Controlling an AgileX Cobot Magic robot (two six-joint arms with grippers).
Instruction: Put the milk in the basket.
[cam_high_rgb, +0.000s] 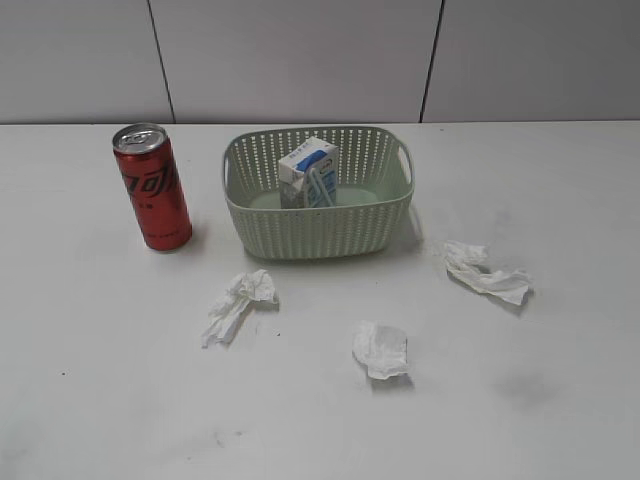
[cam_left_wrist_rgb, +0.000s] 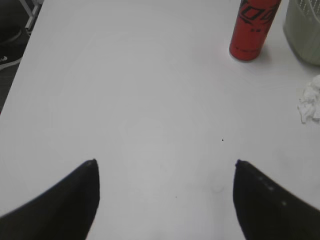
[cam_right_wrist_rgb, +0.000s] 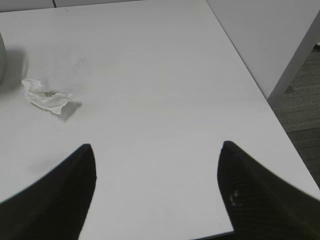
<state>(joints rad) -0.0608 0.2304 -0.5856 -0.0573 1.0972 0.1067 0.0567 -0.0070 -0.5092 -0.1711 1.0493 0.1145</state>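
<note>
A white counter (cam_high_rgb: 560, 400) runs back to a pale grey panelled wall (cam_high_rgb: 300, 60), and in the right wrist view its edge drops away to a dark carpeted floor (cam_right_wrist_rgb: 305, 125). The largest thing on it is the pale green basket (cam_high_rgb: 318, 228), standing toward the back near the middle, its perforated sides upright and a handle cutout showing at the right end. The milk (cam_high_rgb: 308, 172) stands upright inside the basket, left of centre, its blue-marked face and straw turned toward the front. Well to the left of the basket stands a red can (cam_high_rgb: 152, 188), upright and apart from it. Three crumpled tissues lie in front: one (cam_high_rgb: 238, 304) just ahead of the basket's left corner, one (cam_high_rgb: 380, 350) nearer the front at the middle, and one (cam_high_rgb: 485, 272) off to the basket's right. The left hand (cam_left_wrist_rgb: 165, 165) hovers above bare counter with its two dark fingers spread wide apart and nothing between them. The right hand (cam_right_wrist_rgb: 156, 146) is the same, fingers apart over bare counter near the edge, holding nothing.
</note>
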